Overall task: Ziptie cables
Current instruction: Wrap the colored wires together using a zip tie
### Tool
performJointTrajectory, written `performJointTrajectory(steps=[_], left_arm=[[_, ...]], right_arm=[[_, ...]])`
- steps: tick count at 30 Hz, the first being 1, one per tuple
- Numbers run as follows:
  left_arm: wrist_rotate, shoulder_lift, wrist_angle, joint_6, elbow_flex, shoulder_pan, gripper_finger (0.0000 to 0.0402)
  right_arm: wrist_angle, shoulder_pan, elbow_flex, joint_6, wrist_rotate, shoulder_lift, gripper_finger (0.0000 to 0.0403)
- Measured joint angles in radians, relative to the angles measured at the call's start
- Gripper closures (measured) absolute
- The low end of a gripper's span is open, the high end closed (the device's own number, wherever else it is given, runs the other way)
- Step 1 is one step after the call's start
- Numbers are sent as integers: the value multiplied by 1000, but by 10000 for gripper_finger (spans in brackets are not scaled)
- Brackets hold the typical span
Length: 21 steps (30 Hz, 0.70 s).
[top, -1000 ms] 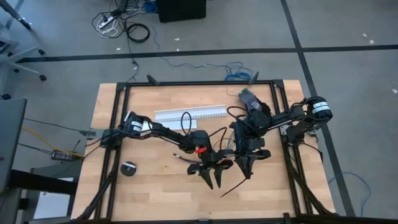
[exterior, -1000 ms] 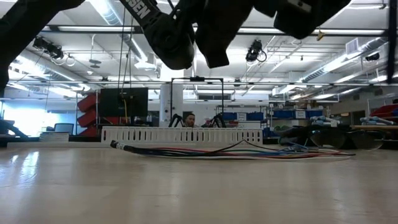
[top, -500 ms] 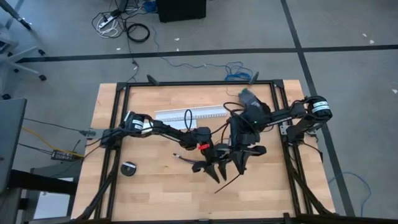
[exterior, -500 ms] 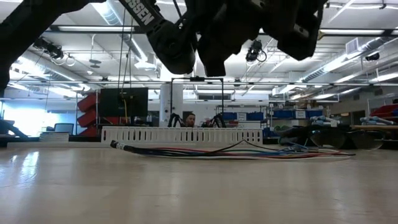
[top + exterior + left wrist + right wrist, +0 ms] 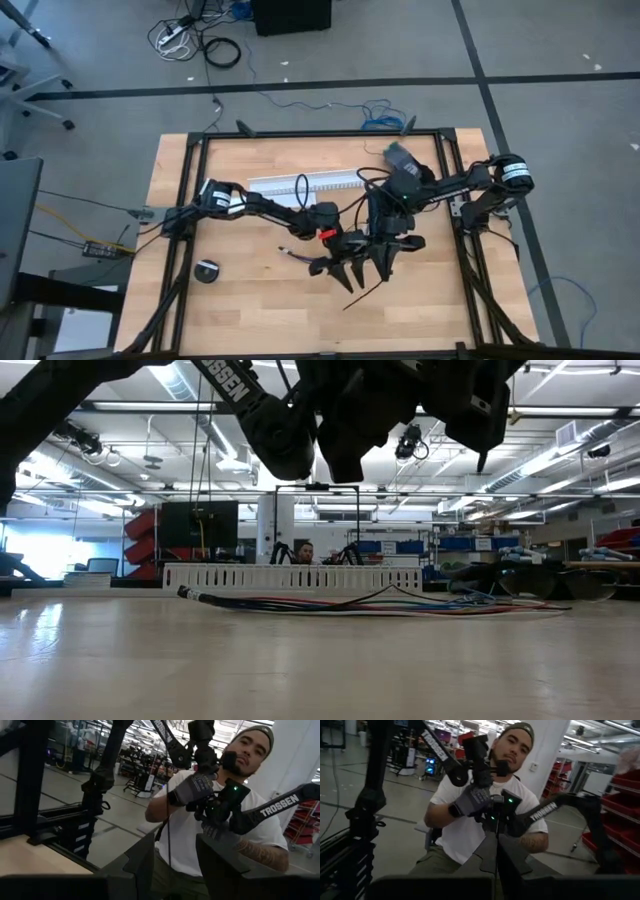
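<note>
The ziptie (image 5: 363, 290) is a thin black strip that sticks out of my right gripper (image 5: 385, 262) and slants toward the table's near left. My right gripper is shut on it, raised above the table's middle. My left gripper (image 5: 347, 276) hangs open just to its left. In the left wrist view the ziptie (image 5: 167, 835) shows as a thin dark line in the gap between the fingers; whether it touches them I cannot tell. The cables (image 5: 400, 601) lie flat on the table in front of the white channel (image 5: 290, 577), mostly hidden under both arms in the high view. My right gripper pinches the ziptie by one end (image 5: 381, 272) between its two shut fingers (image 5: 487, 857). The fingers point toward the table's near edge, along the strip. The strip is lifted clear of the table, and its free end (image 5: 346, 306) juts out beyond the fingertips.
A white slotted channel (image 5: 300, 183) lies toward the far edge. A small black round object (image 5: 207, 271) sits near the left edge, and a grey object (image 5: 400, 155) lies at the far right. A black frame (image 5: 190, 200) borders the table. A person (image 5: 490, 795) stands beyond the near edge.
My right gripper has moved toward the table's left, closing on my left gripper, and has carried the ziptie along with it. My left gripper has shifted slightly toward the right gripper.
</note>
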Motion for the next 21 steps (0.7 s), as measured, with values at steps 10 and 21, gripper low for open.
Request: performJointTrajectory(steps=[10, 21], left_arm=[[-6, 0, 3, 0, 0, -6, 264], [3, 0, 3, 18, 0, -6, 264]], right_arm=[[-130, -30, 0, -117, 1, 1, 403], [-168, -40, 0, -140, -5, 1, 403]])
